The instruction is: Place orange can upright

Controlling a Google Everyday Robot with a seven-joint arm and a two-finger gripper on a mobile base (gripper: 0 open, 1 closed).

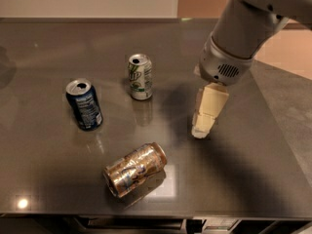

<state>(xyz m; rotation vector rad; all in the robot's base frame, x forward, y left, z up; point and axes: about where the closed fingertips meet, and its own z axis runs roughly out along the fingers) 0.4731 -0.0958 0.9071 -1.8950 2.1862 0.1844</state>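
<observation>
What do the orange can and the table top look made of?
Orange can: probably thin metal, glossy; bright glints on its side. Table: dark, polished, maybe stone or laminate; it mirrors the white-green can. The tool hangs right of the orange can.

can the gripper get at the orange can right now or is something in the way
Probably yes. The gripper hangs right of the orange can, which lies on its side. Only bare table lies between them; the blue can and white-green can stand farther back.

The orange can (135, 168) lies on its side; the pincer (201, 130) hangs nearby, not touching it
</observation>
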